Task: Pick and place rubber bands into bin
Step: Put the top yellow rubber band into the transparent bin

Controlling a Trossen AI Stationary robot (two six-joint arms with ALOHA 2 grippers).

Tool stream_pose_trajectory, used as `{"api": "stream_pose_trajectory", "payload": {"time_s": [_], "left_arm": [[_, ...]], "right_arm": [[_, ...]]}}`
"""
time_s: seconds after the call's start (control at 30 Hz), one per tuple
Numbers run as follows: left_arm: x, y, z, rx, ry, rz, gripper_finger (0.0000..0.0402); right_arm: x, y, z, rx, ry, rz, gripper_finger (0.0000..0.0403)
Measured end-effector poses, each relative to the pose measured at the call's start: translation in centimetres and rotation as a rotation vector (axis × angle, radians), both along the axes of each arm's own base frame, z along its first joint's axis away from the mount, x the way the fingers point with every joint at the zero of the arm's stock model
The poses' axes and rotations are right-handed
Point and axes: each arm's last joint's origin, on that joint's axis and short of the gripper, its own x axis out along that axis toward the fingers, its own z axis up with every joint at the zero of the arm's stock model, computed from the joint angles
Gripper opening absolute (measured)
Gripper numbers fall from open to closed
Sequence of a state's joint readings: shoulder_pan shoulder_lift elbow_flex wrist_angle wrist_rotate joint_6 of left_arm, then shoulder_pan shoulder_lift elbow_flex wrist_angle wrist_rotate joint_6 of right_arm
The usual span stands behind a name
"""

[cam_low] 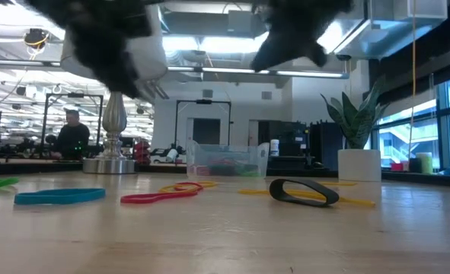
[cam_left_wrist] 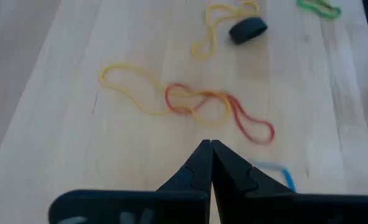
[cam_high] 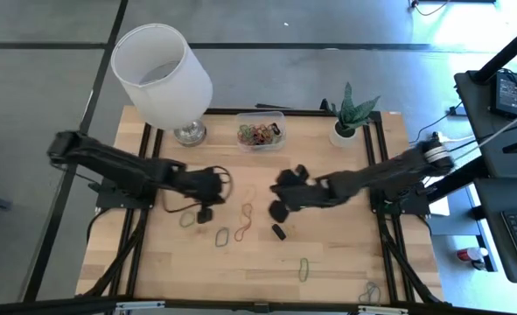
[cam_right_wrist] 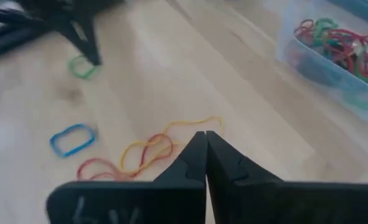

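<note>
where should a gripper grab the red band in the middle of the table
The red rubber band lies flat on the table, its one end tangled with a yellow band. Probably best to come straight down and pinch the free red loop at the end away from the tangle, where only bare wood surrounds it. Both the left gripper and right gripper are shut, so open first.

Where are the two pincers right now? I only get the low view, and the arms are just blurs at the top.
Observer: The left pincer is shut and empty, above a red band.
Operator: And the right one?
Observer: The right pincer is shut on nothing, beside a yellow band.
Operator: Anything by the front edge?
Observer: A green band lies alone there on the table.
</note>
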State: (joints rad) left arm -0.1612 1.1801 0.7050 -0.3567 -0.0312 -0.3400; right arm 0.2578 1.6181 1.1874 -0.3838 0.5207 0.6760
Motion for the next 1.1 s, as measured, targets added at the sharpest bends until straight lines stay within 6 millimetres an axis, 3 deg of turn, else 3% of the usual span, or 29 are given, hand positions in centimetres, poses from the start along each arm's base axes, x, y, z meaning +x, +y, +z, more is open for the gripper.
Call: {"api": "stream_pose_trajectory", "payload": {"time_s": [0.2,0.47,0.67,0.8,1.0,1.1], "left_arm": [[-5.3,0.1,-0.4,-0.043,-0.133,0.001,0.0001],[-8.6,0.2,0.2,-0.125,-0.271,0.057,0.0001],[-9.1,-0.1,0.8,-0.14,-0.31,0.031,0.0002],[-9.3,-0.2,0.8,-0.139,-0.306,0.026,0.0001],[-9.3,-0.3,0.7,-0.139,-0.304,0.023,0.0002],[-9.2,-0.3,0.7,-0.132,-0.306,0.032,0.0001]], "right_arm": [[6.0,-2.2,-0.6,0.131,0.186,-0.096,0.0023],[10.6,-5.2,-4.3,0.301,0.324,-0.137,0.0078],[11.3,-6.0,-7.3,0.322,0.412,-0.158,0.0127],[11.7,-6.3,-9.0,0.289,0.435,-0.177,0.0139],[12.1,-6.7,-11.8,0.261,0.48,-0.189,0.0126],[12.3,-6.5,-12.6,0.268,0.496,-0.19,0.0098]]}}
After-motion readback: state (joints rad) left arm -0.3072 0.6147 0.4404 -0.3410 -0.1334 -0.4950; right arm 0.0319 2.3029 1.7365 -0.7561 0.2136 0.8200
